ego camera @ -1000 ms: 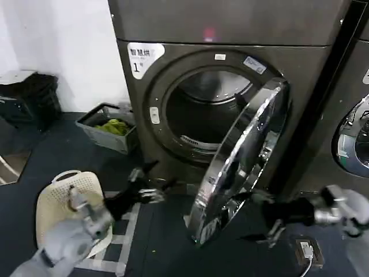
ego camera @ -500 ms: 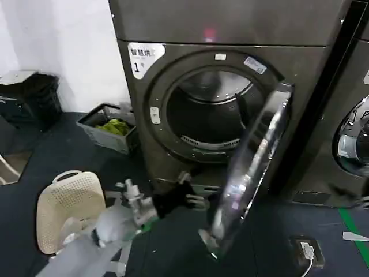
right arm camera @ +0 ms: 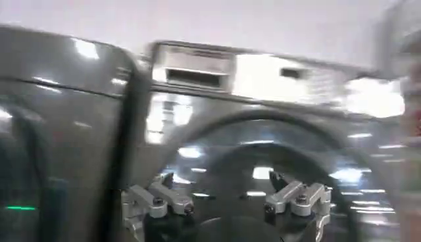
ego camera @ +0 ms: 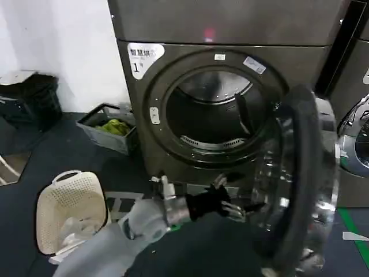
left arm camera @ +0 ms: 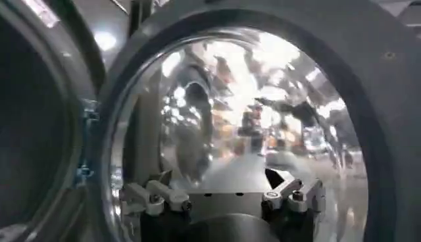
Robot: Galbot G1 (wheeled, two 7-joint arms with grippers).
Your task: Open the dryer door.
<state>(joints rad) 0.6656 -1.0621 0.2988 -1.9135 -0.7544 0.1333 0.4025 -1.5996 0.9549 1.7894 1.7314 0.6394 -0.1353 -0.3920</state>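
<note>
Floor on my far left in the head view holds a cream perforated plastic laundry basket (ego camera: 68,208) standing upright on the dark carpet, and farther back a grey crate with green cloth inside (ego camera: 108,128) sits against the white wall. Next along is the dark grey dryer with the white "1" sticker (ego camera: 144,57), its round drum opening (ego camera: 214,115) fully exposed. My left arm reaches across low in front of the machine, and the left gripper (ego camera: 233,209) sits just below the opening, right at the inner edge of the large round chrome-rimmed dryer door (ego camera: 302,179). I read its fingers as spread apart with nothing between them; my left wrist camera shows both finger sets (left arm camera: 158,196) parted in front of the door's glass (left arm camera: 250,112). The door itself is swung well out on its right-hand hinge, standing to the right of the opening with its inner face and dark gasket ring turned towards me. Beyond it, at the right edge, is the neighbouring machine's chrome-rimmed door (ego camera: 356,144). My right wrist camera shows the right gripper (right arm camera: 227,197) with fingers also spread and empty, facing a grey machine front.
</note>
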